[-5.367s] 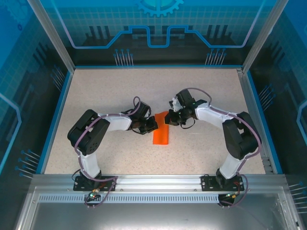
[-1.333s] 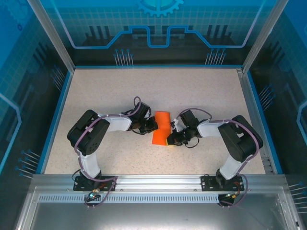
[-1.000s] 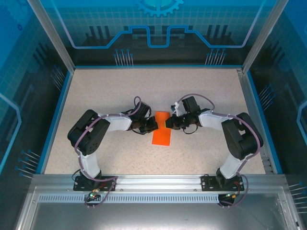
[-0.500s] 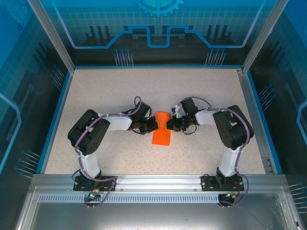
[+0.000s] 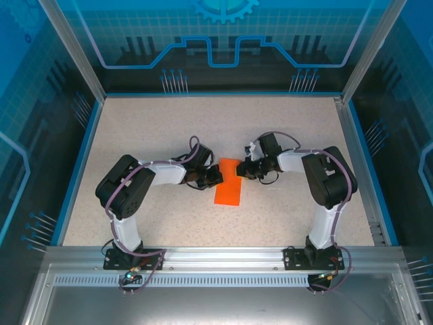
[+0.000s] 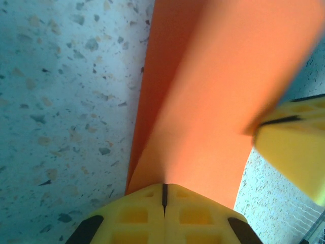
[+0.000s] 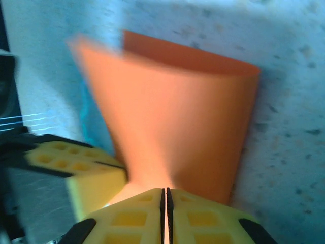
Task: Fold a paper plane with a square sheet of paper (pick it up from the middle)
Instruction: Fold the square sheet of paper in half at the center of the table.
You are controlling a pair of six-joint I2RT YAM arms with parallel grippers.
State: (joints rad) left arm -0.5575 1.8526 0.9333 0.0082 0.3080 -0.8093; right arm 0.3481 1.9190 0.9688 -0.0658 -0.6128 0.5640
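**Left tool pinching the orange sheet, mid-fold**

We are looking over the speckled table [image 5: 135, 128], which is fenced by a blue rim [image 5: 216, 94]. The left arm [image 5: 128, 193] and the right arm [image 5: 328, 183] are reaching in from either side and meeting near the middle. Between them the square sheet of paper [image 5: 228, 191] is lying as a narrow strip, so it is already doubled over. It is bowing up where it is gripped.

The left tool [image 6: 163, 185] is clenched on the sheet. Its yellow fingers [image 6: 198, 213] are pressing together, with the paper fanning out from the seam. The right tool [image 7: 166, 190] is at the sheet from the opposite side, jaws slightly apart. Each tool is showing up in the other's wrist view, so they are working just beside one another.

We are judging this to be a creasing step.
- One tool should be holding firm while the other is drawing the layer over slowly, keeping the edges matched.
- Pulling apart would be risking a tear or a slip in paper this thin.

The main obstacle we are seeing is crowding, since each tool is blocking the other's path. The right wrist view is blurred, so we cannot tell whether the edges are aligning.
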